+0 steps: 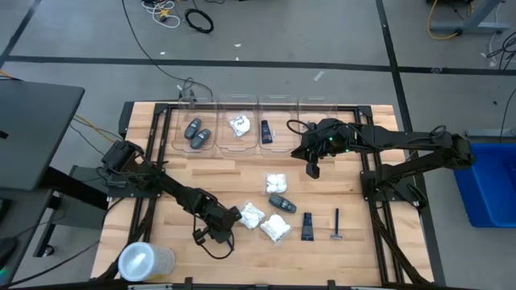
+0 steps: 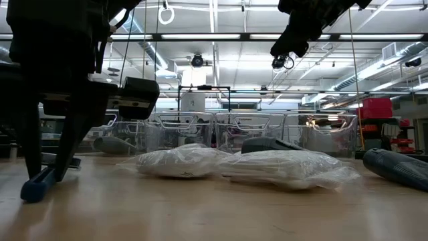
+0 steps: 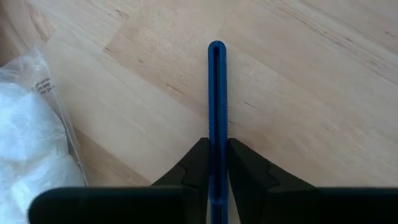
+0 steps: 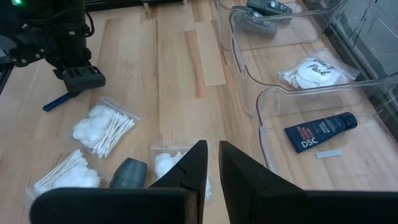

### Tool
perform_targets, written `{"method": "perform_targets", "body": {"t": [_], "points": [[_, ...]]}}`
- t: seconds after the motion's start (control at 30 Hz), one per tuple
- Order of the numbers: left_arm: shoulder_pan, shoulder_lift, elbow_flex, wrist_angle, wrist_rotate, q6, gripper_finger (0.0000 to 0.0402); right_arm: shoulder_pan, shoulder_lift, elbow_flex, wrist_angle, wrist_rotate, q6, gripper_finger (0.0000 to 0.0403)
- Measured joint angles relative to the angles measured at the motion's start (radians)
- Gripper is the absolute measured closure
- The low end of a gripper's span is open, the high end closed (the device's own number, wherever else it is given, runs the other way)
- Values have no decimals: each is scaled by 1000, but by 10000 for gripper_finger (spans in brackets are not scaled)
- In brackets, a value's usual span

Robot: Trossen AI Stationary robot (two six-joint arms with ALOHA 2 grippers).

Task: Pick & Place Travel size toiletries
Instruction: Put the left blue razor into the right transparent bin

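Note:
My left gripper [image 1: 216, 234] is low over the table's near left, shut on a thin blue razor [image 3: 216, 93], which also shows in the right wrist view as the razor [image 4: 56, 101]. Beside it lie white packets [image 1: 251, 216] [image 1: 274, 229] [image 1: 276, 182], a dark grey case [image 1: 281, 202], a black tube [image 1: 308, 227] and a second blue razor [image 1: 337, 224], all flat on the wood. My right gripper [image 4: 211, 163] hangs high over the table's middle, its fingers a narrow slit apart with nothing between them. My left gripper pinches the blue razor's handle [image 3: 216, 146] between its two fingers. The fingers slant down toward the table's near right, and the handle runs along them. It sticks out past the tips, with its free end [image 2: 35, 189] down at the wood.
Several clear bins [image 1: 278, 103] line the far edge; they hold grey cases [image 1: 196, 133], a white packet [image 1: 239, 125] and a black tube [image 1: 266, 129]. A translucent round container [image 1: 145, 262] lies at the near left corner.

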Motion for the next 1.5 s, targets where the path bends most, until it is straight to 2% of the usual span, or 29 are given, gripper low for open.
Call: {"method": "perform_targets", "body": {"t": [0.37,0.6,1.0,1.5], "points": [[0,-13,0,-3,12,-15,355,0,0,0,0,0,0,357],[0,-76,0,-48,43,-52,356,0,0,0,0,0,-10,357],[7,-186,0,-123,18,-40,356,0,0,0,1,0,-35,357],[176,-330,0,-129,-48,-54,359,0,0,0,0,0,-34,357]]}}
